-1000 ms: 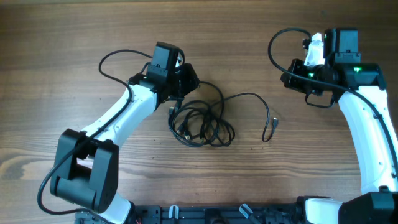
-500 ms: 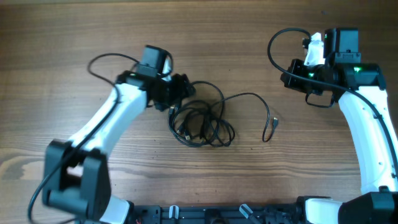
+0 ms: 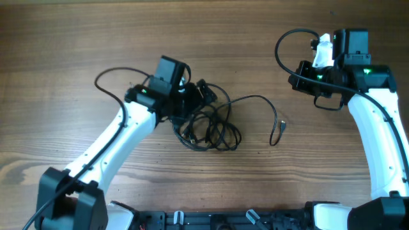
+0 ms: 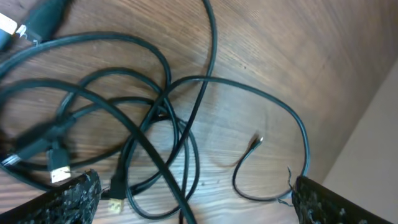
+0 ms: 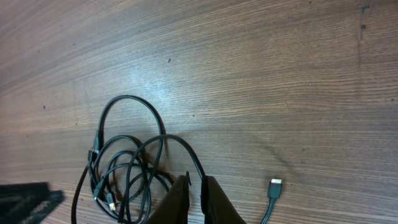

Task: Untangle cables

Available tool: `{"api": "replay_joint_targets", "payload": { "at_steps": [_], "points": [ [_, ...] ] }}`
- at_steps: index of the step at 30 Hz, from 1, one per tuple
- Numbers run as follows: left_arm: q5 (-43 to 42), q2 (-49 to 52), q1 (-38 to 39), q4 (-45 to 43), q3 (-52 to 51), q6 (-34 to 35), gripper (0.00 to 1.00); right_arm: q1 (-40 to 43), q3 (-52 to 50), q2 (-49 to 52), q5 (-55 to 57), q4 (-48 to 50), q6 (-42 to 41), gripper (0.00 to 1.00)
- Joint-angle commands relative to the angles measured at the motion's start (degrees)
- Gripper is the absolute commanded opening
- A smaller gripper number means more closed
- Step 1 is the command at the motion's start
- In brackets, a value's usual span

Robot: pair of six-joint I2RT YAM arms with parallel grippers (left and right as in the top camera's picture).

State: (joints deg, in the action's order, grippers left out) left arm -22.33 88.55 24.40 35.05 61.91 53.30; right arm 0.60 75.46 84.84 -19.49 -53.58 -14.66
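Note:
The cables (image 3: 208, 128) lie as a knotted bundle of thin black loops at the table's middle. One free strand arcs right to a plug end (image 3: 279, 128). My left gripper (image 3: 203, 94) hovers over the bundle's upper left edge. In the left wrist view the left gripper (image 4: 196, 205) is open wide, and the cables (image 4: 143, 130) run beneath and between its fingertips (image 4: 68, 199), touching neither. My right gripper (image 3: 297, 81) stays at the far right, away from the bundle. In the right wrist view the right gripper (image 5: 198, 196) is shut on nothing, with the cables (image 5: 124, 168) and the plug end (image 5: 276, 185) beyond it.
The bare wooden table (image 3: 77, 38) surrounds the bundle. Thicker black arm wires loop beside the left arm (image 3: 108, 80) and above the right arm (image 3: 287, 38). A black rail (image 3: 217, 220) runs along the front edge.
My left gripper has gone from shut to wide open. It dipped left, then came right over the bundle's upper edge. The right arm and the bundle look unmoved.

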Motion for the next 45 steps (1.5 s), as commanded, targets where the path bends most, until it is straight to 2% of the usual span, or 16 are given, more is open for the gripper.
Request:
{"api": "replay_joint_targets", "payload": {
  "at_steps": [1,9,13,14,19,22,24,31,35,38,45],
  "points": [
    [0.35,0.72,0.90,-2.64,-4.42,7.21,1.00,0.11,-0.04,-0.70,-1.14,-0.07,1.18,0.11],
    [1.60,2.10,1.27,-6.88,-6.51,7.23,0.96,0.11,-0.04,-0.70,-1.14,-0.09,1.14,0.11],
    [1.88,4.79,1.90,-9.84,-6.51,7.23,0.89,0.11,-0.04,-0.70,-1.14,-0.11,1.11,0.11],
    [2.08,6.14,1.99,-11.52,-6.51,7.19,0.79,0.11,-0.04,-0.70,-1.16,-0.09,1.14,0.11],
    [2.91,7.04,2.03,-15.02,-6.51,6.69,0.57,0.11,-0.04,-0.70,-1.62,0.24,1.03,0.11],
    [2.82,6.84,1.97,-18.75,-6.49,2.75,0.27,0.11,-0.04,-0.70,-3.78,1.25,1.09,0.11],
    [2.45,5.22,1.95,-21.38,-6.25,0.09,0.04,0.11,-0.04,-0.70,-5.92,2.01,1.11,0.11],
    [-4.31,-4.85,-2.25,-24.13,-2.40,-0.79,0.04,-0.11,-0.04,-0.70,-10.36,2.19,1.20,0.11],
    [-13.31,-12.85,-5.20,-33.22,-0.81,-0.33,0.04,-1.70,-0.04,-0.70,-12.20,3.65,1.16,0.11],
    [-14.27,-17.51,-5.35,-37.42,-0.59,1.22,0.04,-3.21,-0.04,-0.70,-12.46,5.20,1.18,0.11],
    [-14.29,-23.34,-5.35,-38.12,-0.59,6.27,0.04,-5.53,-0.04,-0.70,-21.07,10.47,2.69,0.11]
  ]
}}
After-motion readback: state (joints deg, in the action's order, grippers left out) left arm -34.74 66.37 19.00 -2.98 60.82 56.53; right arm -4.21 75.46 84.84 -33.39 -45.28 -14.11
